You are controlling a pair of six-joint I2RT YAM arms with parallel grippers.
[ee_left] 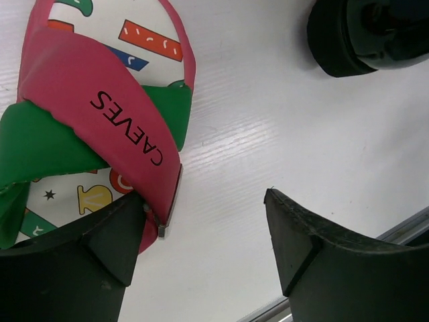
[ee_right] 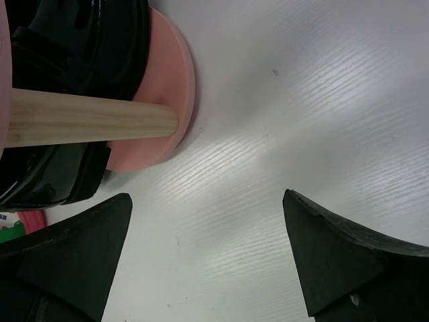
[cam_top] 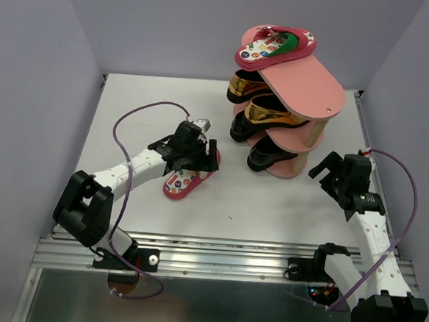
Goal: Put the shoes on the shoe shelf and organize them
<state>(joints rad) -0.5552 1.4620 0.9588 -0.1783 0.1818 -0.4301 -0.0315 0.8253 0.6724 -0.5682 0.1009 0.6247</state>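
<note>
The salmon-pink shoe shelf (cam_top: pixel 319 91) stands at the back right. One pink flip-flop (cam_top: pixel 274 49) lies on its top board. Two gold loafers (cam_top: pixel 266 111) sit on the middle tier and two black loafers (cam_top: pixel 268 157) on the lower tiers. The other flip-flop (cam_top: pixel 186 181) lies on the table. My left gripper (cam_top: pixel 200 158) is open just above its strap end. In the left wrist view (ee_left: pixel 201 228) one finger (ee_left: pixel 67 268) is over the flip-flop's (ee_left: pixel 100 114) edge. My right gripper (cam_top: pixel 330 169) is open and empty to the right of the shelf base (ee_right: pixel 167 87).
Grey walls close in the white table on three sides. A metal rail (cam_top: pixel 223 254) runs along the near edge. A wooden shelf post (ee_right: pixel 87 121) and a black loafer (ee_right: pixel 80 40) lie close to my right gripper (ee_right: pixel 208 248). A glossy black shape (ee_left: pixel 362 33) shows beyond my left gripper.
</note>
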